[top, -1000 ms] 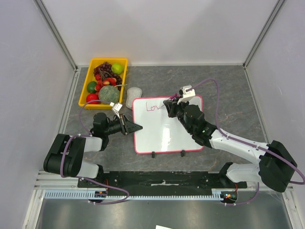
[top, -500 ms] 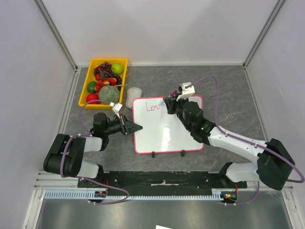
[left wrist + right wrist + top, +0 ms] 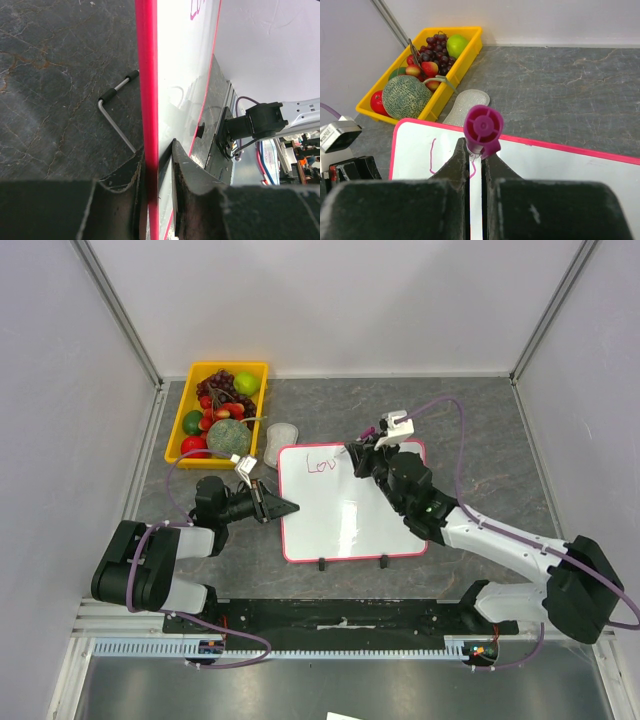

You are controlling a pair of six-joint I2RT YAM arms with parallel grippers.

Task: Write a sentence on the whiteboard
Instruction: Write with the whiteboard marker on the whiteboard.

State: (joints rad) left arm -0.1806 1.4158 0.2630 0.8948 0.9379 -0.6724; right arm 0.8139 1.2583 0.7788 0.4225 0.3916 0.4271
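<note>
The whiteboard (image 3: pixel 345 510) stands tilted mid-table, white with a pink-red frame and two black feet on its near edge. Pink writing (image 3: pixel 319 465) reading about "Lov" sits at its top left; part of it shows in the right wrist view (image 3: pixel 432 156). My left gripper (image 3: pixel 283 507) is shut on the board's left edge, the red frame (image 3: pixel 148 100) between its jaws. My right gripper (image 3: pixel 357 458) is shut on a magenta marker (image 3: pixel 482 129), held nearly level with its tip on the board beside the writing.
A yellow tray (image 3: pixel 192 375) of fruit, with a melon (image 3: pixel 228 436), grapes and a green apple, stands at the back left. A grey eraser (image 3: pixel 281 437) lies between the tray and the board. Grey walls enclose the table.
My right gripper has shifted slightly up with the marker; the writing still reads about "Lov". The left arm has not moved.
</note>
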